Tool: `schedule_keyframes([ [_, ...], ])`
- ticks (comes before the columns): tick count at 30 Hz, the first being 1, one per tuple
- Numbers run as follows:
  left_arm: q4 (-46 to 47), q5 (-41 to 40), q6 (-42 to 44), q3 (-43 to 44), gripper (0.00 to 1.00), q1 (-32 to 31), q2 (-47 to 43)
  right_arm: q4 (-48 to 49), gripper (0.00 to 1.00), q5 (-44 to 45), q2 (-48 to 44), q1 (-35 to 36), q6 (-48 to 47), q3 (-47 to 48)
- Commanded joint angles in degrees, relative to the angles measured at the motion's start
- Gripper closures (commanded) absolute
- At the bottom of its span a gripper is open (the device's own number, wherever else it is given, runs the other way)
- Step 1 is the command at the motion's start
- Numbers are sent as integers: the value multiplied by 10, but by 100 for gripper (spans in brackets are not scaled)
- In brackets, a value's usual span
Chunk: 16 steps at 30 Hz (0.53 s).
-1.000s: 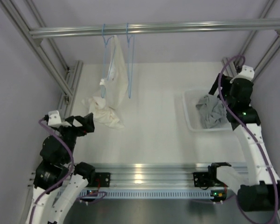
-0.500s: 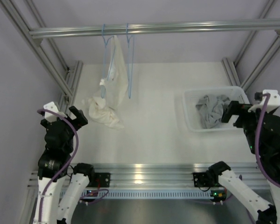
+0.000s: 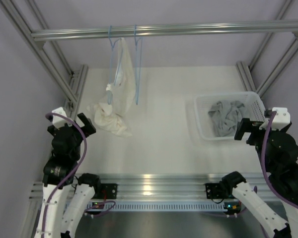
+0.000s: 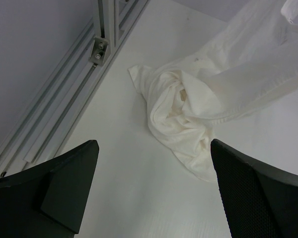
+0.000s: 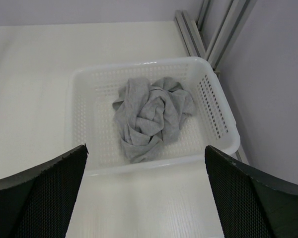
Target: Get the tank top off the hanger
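The grey tank top (image 3: 225, 118) lies crumpled in the white basket (image 3: 202, 130); the right wrist view shows it there too (image 5: 151, 118). A bare light-blue hanger (image 3: 138, 64) hangs from the top rail. My right gripper (image 3: 262, 125) is open and empty, just near of the basket; in its wrist view (image 5: 145, 151) the basket rim (image 5: 154, 166) lies between its jaws. My left gripper (image 3: 69, 126) is open and empty, left of the cream garment (image 3: 109, 121), which also shows in the left wrist view (image 4: 184, 119).
A second light-blue hanger (image 3: 111, 42) on the rail (image 3: 188, 29) carries the cream garment, which drapes down onto the table. Aluminium frame posts run along the left (image 4: 84, 74) and right (image 5: 213, 29) table edges.
My right gripper left the basket and drew back to its near side, the tank top staying in the basket. My left gripper drew back from the cream garment.
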Motion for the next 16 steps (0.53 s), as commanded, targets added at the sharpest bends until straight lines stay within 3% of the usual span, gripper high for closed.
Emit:
schedule_keyframes([
  [1, 12, 15, 6, -6, 1, -2, 4, 21, 1, 16, -19, 7, 1, -6],
  [16, 17, 24, 8, -8, 1, -2, 5, 53, 1, 31, -18, 7, 12, -49],
])
